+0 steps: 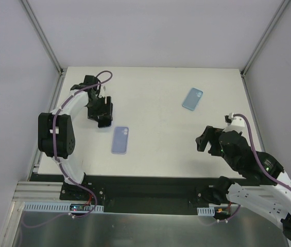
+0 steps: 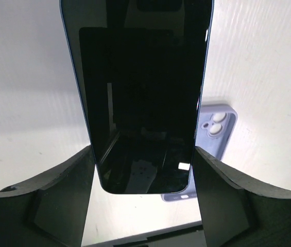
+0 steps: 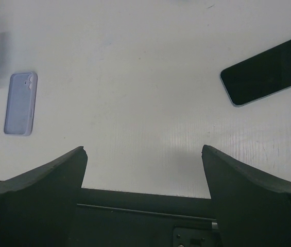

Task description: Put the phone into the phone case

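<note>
While left gripper [image 2: 144, 154] pinches one dark slab [image 2: 140, 77], right gripper [image 3: 144, 149] spread, one phone [image 1: 120, 140], probably one phone case [image 1: 192, 98]

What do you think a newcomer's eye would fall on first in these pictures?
The left gripper stands out, shut on a glossy dark slab with a thin blue rim, at the left of the table. Close by, the lavender phone case lies flat, open side up. The dark-screened phone lies alone right of centre, and the open right gripper hovers empty nearer the front.
</note>
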